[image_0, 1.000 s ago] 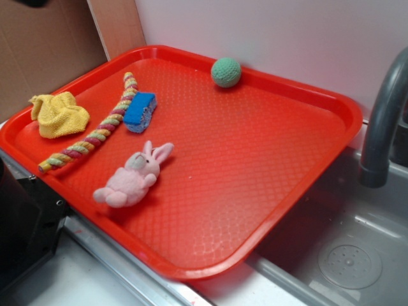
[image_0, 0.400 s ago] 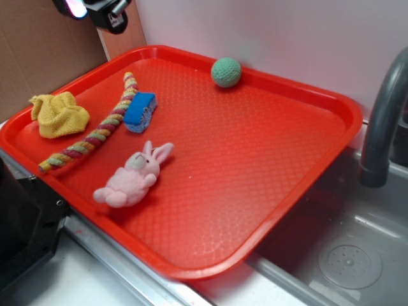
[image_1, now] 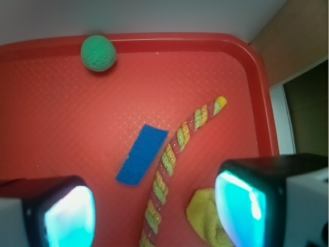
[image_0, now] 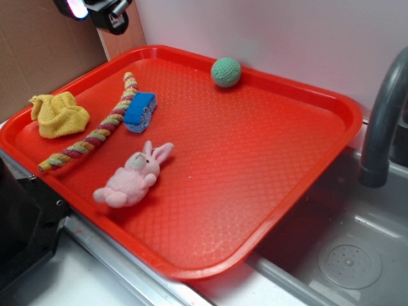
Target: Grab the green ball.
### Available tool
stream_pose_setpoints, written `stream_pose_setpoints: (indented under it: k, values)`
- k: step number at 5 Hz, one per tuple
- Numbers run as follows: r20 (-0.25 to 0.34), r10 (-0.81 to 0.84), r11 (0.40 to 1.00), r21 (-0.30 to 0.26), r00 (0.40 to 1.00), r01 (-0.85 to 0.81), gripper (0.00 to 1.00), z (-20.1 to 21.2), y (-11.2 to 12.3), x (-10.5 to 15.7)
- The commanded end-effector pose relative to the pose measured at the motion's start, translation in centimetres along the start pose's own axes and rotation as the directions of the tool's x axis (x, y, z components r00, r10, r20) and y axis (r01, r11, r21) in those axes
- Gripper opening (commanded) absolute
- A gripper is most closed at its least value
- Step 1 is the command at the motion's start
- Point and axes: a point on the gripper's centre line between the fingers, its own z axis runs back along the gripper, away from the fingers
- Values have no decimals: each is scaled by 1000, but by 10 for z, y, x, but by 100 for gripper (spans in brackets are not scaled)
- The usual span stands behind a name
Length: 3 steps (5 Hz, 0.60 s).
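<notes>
The green ball (image_0: pixel 226 71) is a small teal knitted ball lying against the far rim of the red tray (image_0: pixel 255 166). In the wrist view the green ball (image_1: pixel 98 53) sits at the upper left, far from the jaws. My gripper (image_0: pixel 95 9) hangs high at the top left of the exterior view, well left of the ball. In the wrist view my gripper (image_1: pixel 154 211) is open, its two glowing pads wide apart with the tray, the rope and the yellow cloth below them. Nothing is held.
On the tray lie a braided rope toy (image_0: pixel 95 127), a blue sponge (image_0: pixel 140 111), a yellow cloth (image_0: pixel 58 115) and a pink plush bunny (image_0: pixel 132 177). A grey faucet (image_0: pixel 382 121) and sink basin (image_0: pixel 350 255) are at the right. A cardboard wall (image_0: pixel 38 44) stands behind left.
One second ago the gripper was barely in the exterior view; it has since come in at the top left. The objects have not moved.
</notes>
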Motion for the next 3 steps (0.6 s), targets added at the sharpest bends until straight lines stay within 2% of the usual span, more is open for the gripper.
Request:
stream_pose_setpoints:
  k: [1,2,3]
  values:
    - [-112,87,996,24,990,-85,100,-74,-8,78]
    - [-88,75,997,34,993,-73,100,-92,-10,89]
    - [-32,0,1000,-1,999,0,100,-91,-16,83]
